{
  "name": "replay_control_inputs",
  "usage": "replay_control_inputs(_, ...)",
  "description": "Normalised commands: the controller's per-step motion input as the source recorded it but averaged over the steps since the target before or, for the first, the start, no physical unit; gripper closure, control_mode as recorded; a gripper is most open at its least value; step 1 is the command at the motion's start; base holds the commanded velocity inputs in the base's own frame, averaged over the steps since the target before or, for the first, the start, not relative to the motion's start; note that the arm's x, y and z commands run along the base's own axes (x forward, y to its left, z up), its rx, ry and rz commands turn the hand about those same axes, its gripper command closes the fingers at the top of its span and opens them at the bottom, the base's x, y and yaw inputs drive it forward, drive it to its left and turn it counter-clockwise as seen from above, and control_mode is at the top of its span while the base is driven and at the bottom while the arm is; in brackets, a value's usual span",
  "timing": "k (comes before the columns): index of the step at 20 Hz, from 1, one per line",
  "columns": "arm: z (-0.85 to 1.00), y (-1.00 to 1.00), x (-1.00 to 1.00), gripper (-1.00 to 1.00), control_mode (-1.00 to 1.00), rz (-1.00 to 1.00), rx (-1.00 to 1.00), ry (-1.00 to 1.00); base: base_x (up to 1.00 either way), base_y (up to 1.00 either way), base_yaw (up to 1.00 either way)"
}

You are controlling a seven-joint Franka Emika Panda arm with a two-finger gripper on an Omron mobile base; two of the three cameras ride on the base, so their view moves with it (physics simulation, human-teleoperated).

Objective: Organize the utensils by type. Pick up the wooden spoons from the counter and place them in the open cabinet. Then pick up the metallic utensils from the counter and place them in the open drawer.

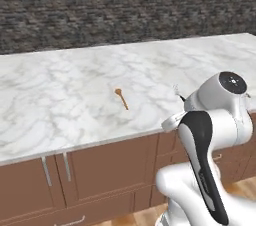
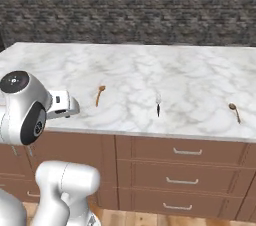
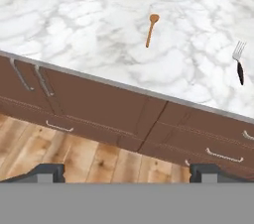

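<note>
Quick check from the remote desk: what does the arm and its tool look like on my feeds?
The arm is glossy white with rounded links, a black stripe along one link and a dark round joint cap. The tool shows two small dark grey finger tips. No cables are visible.

Left base view: camera behind the arm at about 7 o'clock, facing forward and down across the marble surface (image 1: 75,85) toward the stone wall (image 1: 100,5), at middle distance. Right base view: mounted at about 5 o'clock, same heading and range. Both share the wooden spoon (image 1: 121,98) and fork (image 2: 158,105). Hand view: pitched down over the surface edge, cabinet fronts (image 3: 94,109) and wood floor (image 3: 74,158), nearer, sharing that spoon and fork.
</note>
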Motion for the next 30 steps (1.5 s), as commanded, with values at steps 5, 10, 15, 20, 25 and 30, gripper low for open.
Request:
replay_control_inputs(5,0.0,0.0,0.0,-1.0,1.0,0.0,0.0,0.0,0.74,0.33,-0.05)
replay_control_inputs(10,0.0,0.0,0.0,-1.0,1.0,0.0,0.0,0.0,0.56,0.18,0.0)
replay_control_inputs(15,0.0,0.0,0.0,-1.0,1.0,0.0,0.0,0.0,0.05,0.0,-0.01)
replay_control_inputs(20,0.0,0.0,0.0,-1.0,1.0,0.0,0.0,0.0,0.15,0.0,-0.02)
replay_control_inputs(25,0.0,0.0,0.0,-1.0,1.0,0.0,0.0,0.0,0.04,0.0,-0.01)
replay_control_inputs(30,-0.04,0.01,0.2,-1.0,-1.0,-0.05,-0.05,0.0,0.02,0.0,-0.01)
